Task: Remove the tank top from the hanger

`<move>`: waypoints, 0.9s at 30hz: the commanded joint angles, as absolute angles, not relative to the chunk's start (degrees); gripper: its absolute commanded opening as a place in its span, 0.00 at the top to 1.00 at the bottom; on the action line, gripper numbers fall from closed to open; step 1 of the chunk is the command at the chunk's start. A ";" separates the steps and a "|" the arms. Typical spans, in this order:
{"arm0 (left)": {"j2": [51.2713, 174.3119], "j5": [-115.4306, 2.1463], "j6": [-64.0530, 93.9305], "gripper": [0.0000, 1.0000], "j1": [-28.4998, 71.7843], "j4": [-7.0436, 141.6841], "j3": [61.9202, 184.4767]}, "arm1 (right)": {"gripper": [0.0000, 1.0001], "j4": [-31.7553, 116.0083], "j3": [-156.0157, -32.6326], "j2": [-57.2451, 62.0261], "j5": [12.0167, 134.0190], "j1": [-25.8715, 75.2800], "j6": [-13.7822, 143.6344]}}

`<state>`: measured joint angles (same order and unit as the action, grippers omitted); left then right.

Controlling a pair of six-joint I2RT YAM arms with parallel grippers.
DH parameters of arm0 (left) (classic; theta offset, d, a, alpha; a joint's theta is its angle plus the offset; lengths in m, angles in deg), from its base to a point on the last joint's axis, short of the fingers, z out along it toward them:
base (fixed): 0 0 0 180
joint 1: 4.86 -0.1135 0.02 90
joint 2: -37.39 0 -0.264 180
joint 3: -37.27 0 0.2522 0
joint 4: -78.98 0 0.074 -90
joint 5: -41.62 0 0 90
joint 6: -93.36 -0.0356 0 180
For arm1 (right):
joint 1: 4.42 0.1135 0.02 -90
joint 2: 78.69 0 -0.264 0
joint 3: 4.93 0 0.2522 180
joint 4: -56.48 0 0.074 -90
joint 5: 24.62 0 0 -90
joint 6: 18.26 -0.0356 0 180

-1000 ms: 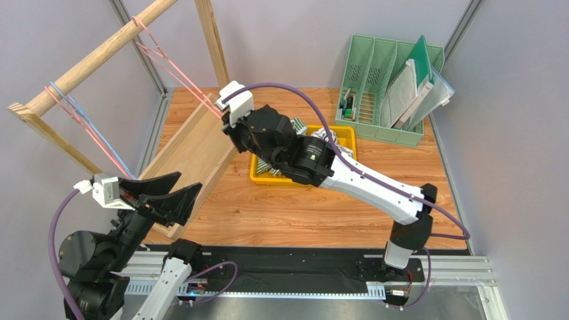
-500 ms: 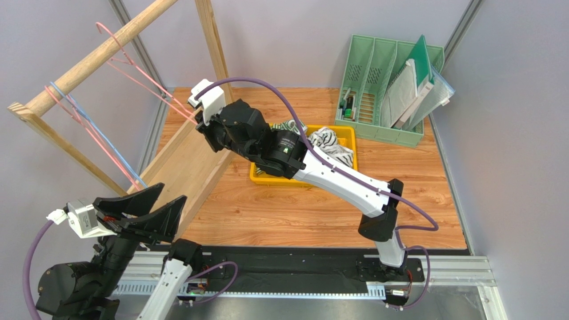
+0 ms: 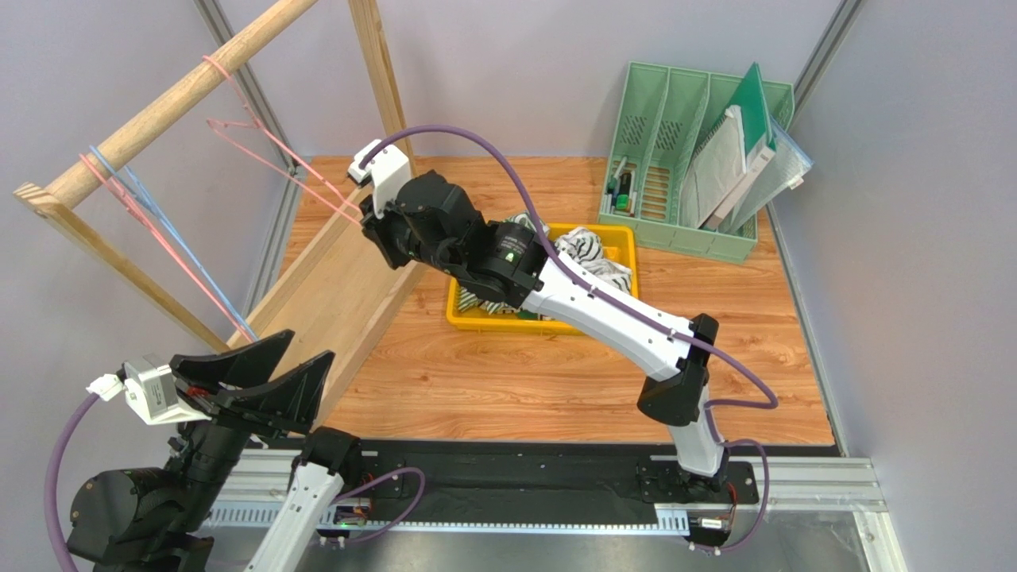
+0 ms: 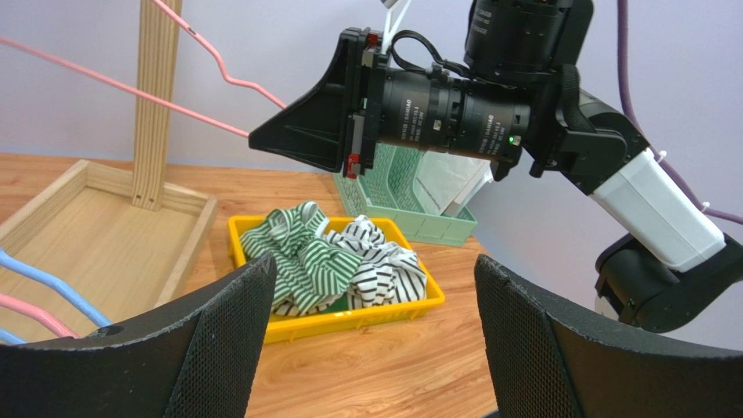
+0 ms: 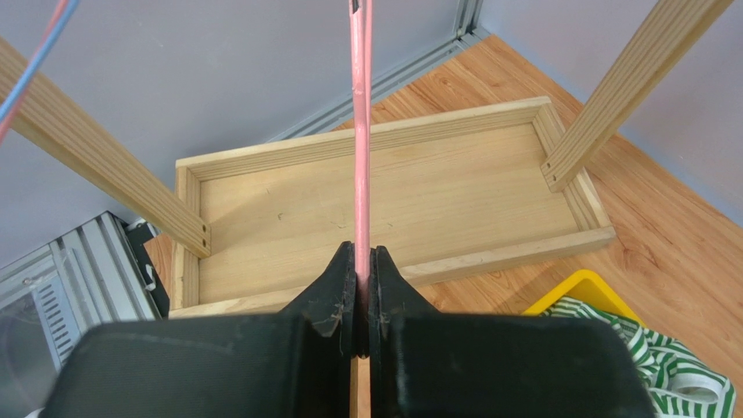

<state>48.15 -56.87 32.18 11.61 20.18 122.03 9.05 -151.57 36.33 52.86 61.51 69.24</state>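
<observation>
Above the wooden rack base (image 5: 392,209), right end effector (image 5: 362,261) pinches the pink hanger (image 5: 360,131); left end effector (image 4: 373,266) gapes.

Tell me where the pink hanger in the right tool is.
The pink hanger sits upper left in the top view, hooked over the wooden rail, its lower wire clamped in the right tool above the wooden tray.

I see the pink hanger (image 5: 360,131) in my black right pincer (image 5: 364,261). Off to the side there's a blue hanger (image 4: 51,286). The tray (image 4: 349,318) is yellow, and the clothing (image 4: 301,261) in it is striped, partly green-and-white, partly black-and-white. The file rack (image 3: 669,119) is mint green, and the table (image 3: 537,381) is orange-brown woodgrain.
</observation>
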 commanded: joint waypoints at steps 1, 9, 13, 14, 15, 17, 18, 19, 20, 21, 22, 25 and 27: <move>48.46 -57.52 32.01 0.12 11.67 20.57 122.92 | 1.00 9.94 -151.93 35.83 56.05 58.86 66.64; 51.09 -61.82 32.01 0.12 11.67 21.71 122.92 | 0.70 7.83 -151.50 35.83 60.10 57.72 67.08; 52.59 -63.23 31.92 0.12 11.67 22.85 122.84 | 0.35 7.65 -148.61 33.38 58.88 57.72 67.43; 53.20 -63.41 32.01 0.12 11.67 22.94 122.92 | 0.25 8.09 -147.72 32.67 58.35 57.72 67.43; 53.55 -63.76 32.01 0.12 11.67 23.12 122.92 | 0.21 8.44 -146.67 30.67 58.08 57.63 67.52; 54.52 -64.11 32.27 0.12 11.67 23.81 122.84 | 0.09 9.32 -143.33 28.55 57.38 57.72 67.78; 54.79 -64.55 32.28 0.12 11.67 24.08 122.75 | 0.07 9.32 -142.27 27.58 57.12 57.72 67.87; 55.40 -64.81 32.45 0.12 11.67 24.87 122.66 | 0.06 9.15 -140.70 25.66 56.77 57.63 68.13; 55.75 -65.08 32.62 0.12 11.67 25.40 122.49 | 0.05 9.06 -139.64 24.59 56.68 57.72 68.31; 56.10 -65.60 32.71 0.12 11.67 25.84 122.48 | 0.03 9.06 -138.41 23.54 56.41 57.63 68.49; 56.98 -65.87 32.98 0.12 11.67 26.36 122.48 | 0.02 9.06 -137.18 21.00 55.98 57.72 68.40; 59.43 -67.27 33.50 0.12 11.67 28.82 122.92 | 0.02 9.58 -130.07 17.04 55.54 57.72 68.40; 60.85 -68.76 34.73 0.12 11.67 31.89 123.10 | 0.02 10.11 -124.20 13.08 54.83 57.72 68.05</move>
<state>57.13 -65.20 32.90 11.61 25.36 122.03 7.85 -131.05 21.45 56.84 57.55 67.53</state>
